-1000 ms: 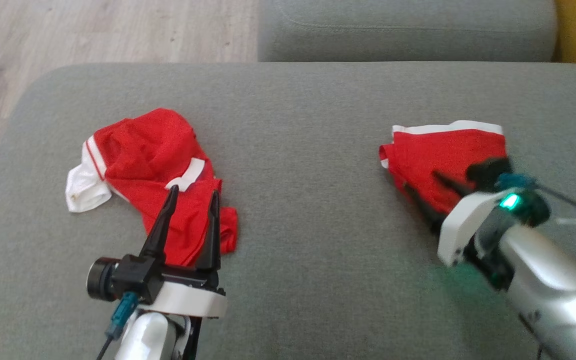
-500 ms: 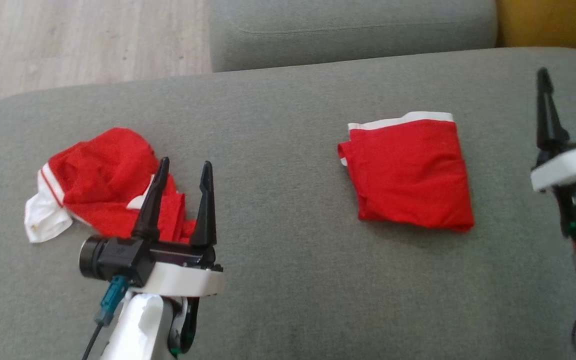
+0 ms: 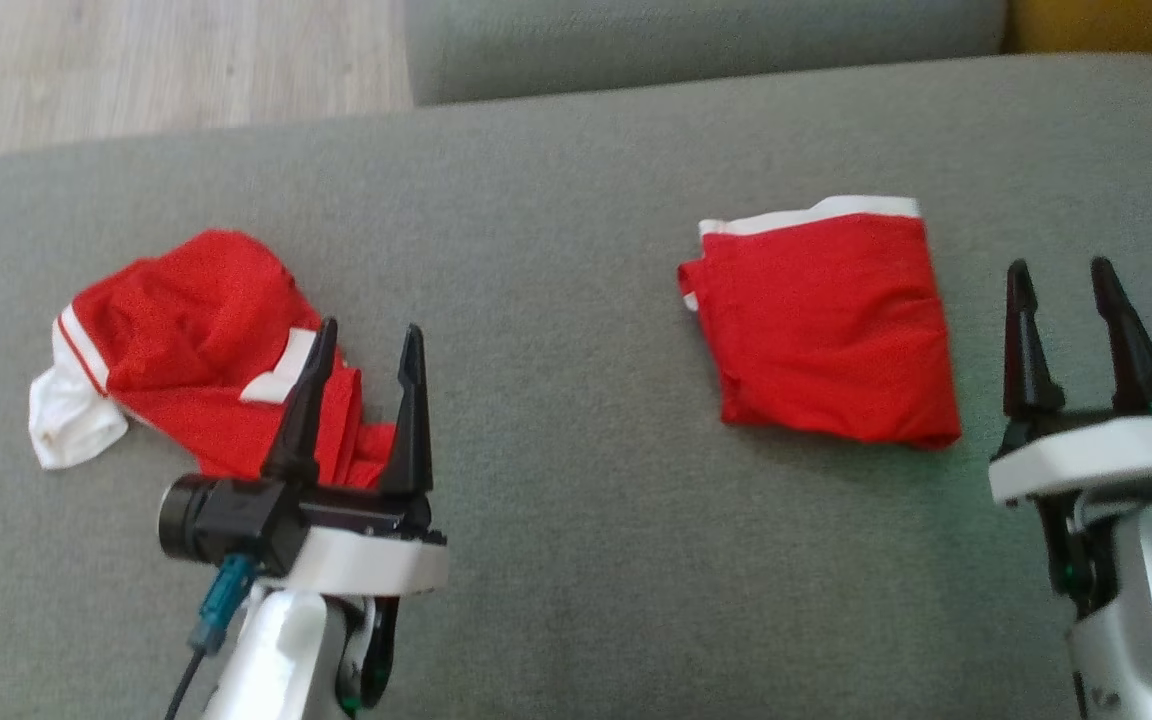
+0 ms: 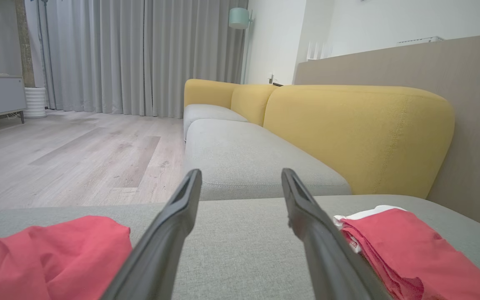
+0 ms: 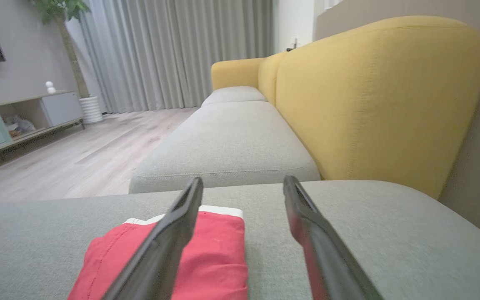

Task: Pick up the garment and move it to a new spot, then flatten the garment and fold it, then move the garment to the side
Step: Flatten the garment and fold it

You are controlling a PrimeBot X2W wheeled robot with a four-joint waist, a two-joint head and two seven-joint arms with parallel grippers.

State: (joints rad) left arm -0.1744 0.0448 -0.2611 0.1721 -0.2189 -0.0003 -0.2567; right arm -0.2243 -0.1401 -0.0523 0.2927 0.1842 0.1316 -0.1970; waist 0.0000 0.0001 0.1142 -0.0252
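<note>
Two garments lie on the sofa seat (image 3: 556, 250), well apart. The crumpled garment (image 3: 196, 350) is on the left and the folded garment (image 3: 826, 320) is on the right. The left gripper (image 3: 368, 332) is at the near side of the crumpled garment. The right gripper (image 3: 1058, 268) is just right of the folded garment. A second seat (image 3: 696, 40) sits behind, with the floor (image 3: 136, 60) to its left

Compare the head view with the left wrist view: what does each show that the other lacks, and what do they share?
Head view adds the right gripper, open, beside the folded garment. Left wrist view adds curtains, a lamp and a cabinet. Both show the crumpled garment, that folded garment, the grey cushion and the open left gripper.
</note>
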